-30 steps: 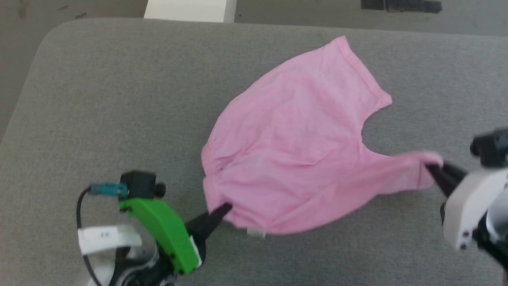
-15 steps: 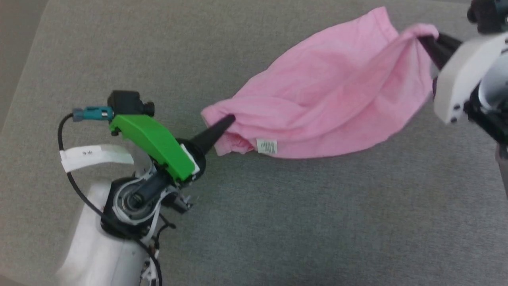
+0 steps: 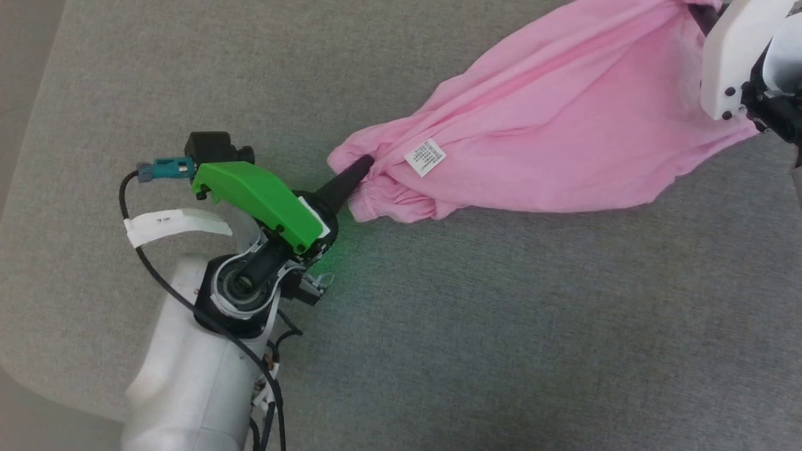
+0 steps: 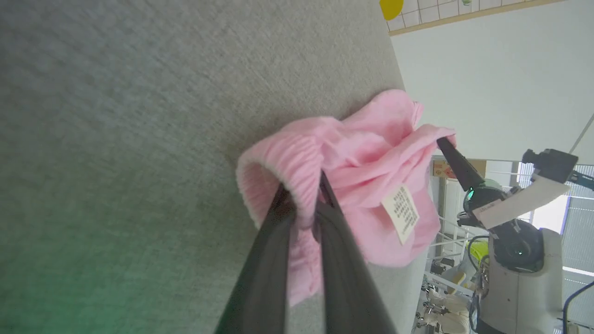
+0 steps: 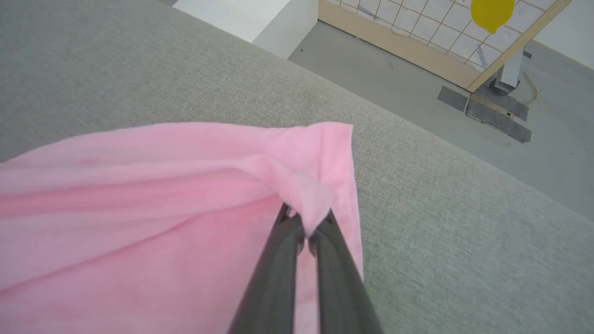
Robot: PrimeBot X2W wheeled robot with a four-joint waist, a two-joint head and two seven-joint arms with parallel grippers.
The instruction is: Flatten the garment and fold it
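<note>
- Held stretched between both claws, the garment [image 3: 564, 125] is now being folded over on the grey pad [image 3: 501, 351]. A second ago it lay spread out on it.
- The left claw [image 3: 360, 168] is pinched almost closed on the gathered waistband [image 4: 287, 162].
- The right claw [image 5: 304, 222] is clamped tight on a hem corner.
- The label [image 3: 425, 156] has turned up into sight, so one side of the cloth has come over.
- The garment sags in long creases. This reads as a fold under way, one side being laid over the other.
</note>
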